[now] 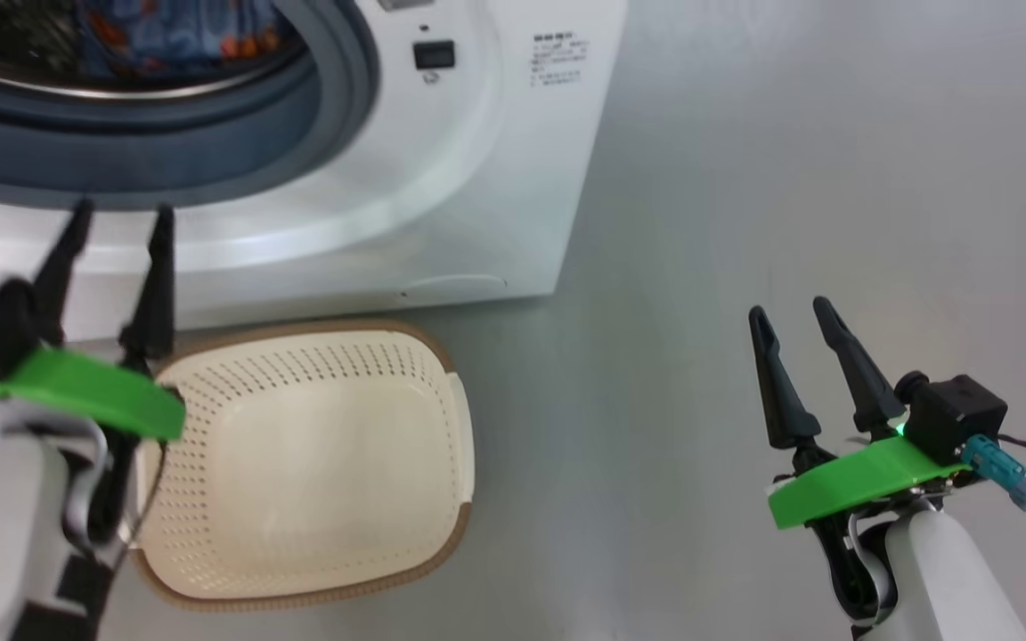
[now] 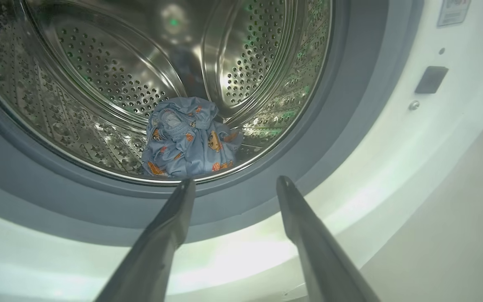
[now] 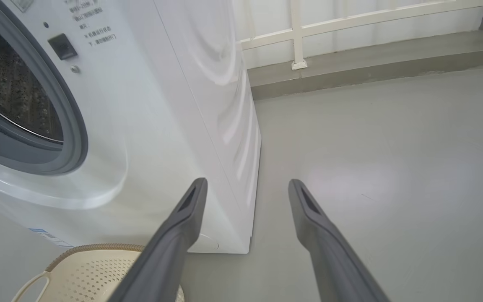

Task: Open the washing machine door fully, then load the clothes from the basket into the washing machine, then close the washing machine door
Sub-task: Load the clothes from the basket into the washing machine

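Left gripper (image 1: 124, 210) and right gripper (image 1: 788, 308) both gape empty. Clothes (image 2: 189, 138) sit at the drum's (image 2: 99, 84) near lip, basket (image 1: 317, 445) empty. Closing the door could pinch fabric against the gasket (image 2: 342, 126).

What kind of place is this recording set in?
Likely a laundry corner, maybe a balcony or utility room: a white front-loading washing machine, a perforated basket on bare grey floor, and a white railing behind.
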{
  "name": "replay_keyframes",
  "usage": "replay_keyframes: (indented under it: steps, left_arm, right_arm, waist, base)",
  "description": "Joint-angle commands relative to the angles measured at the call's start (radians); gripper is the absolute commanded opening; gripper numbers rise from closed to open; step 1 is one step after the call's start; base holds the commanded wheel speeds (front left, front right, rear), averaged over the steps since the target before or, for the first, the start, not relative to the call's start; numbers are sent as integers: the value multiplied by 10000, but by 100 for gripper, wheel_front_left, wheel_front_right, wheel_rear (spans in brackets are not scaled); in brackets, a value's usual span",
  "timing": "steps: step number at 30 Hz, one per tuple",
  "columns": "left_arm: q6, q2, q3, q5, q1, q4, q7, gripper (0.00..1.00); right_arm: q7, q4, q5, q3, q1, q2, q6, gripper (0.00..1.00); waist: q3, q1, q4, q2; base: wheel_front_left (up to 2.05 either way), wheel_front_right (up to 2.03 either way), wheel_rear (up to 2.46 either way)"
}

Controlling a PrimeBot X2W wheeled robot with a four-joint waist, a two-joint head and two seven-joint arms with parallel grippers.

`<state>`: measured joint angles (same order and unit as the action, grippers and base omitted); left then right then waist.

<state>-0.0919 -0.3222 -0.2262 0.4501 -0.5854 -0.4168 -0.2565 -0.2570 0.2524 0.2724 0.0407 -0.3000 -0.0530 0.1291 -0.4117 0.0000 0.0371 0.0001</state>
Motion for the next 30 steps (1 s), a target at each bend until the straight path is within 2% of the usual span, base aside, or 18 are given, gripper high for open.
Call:
replay_keyframes:
  steps: [1,13,30]
  left_arm:
    - [119,-260,510,-167,439,448,-53,100]
    - [252,896,1719,-725,2982,1733,-53,100]
    - [-133,2268,2770,-2010,4913,2890,-53,100]
  right_arm:
    - [-48,-177,-193,161,286,28,16,100]
    - [-48,-182,-127,65,904,28,16,100]
    - [-48,-77,22,-11,1627,28,16,100]
  waist:
    - [707,0,-354,-1]
    - [1843,0,-482,-1]
    - [3117,0,-599,-1]
  base:
    - [0,0,0]
    - [0,0,0]
    - [0,0,0]
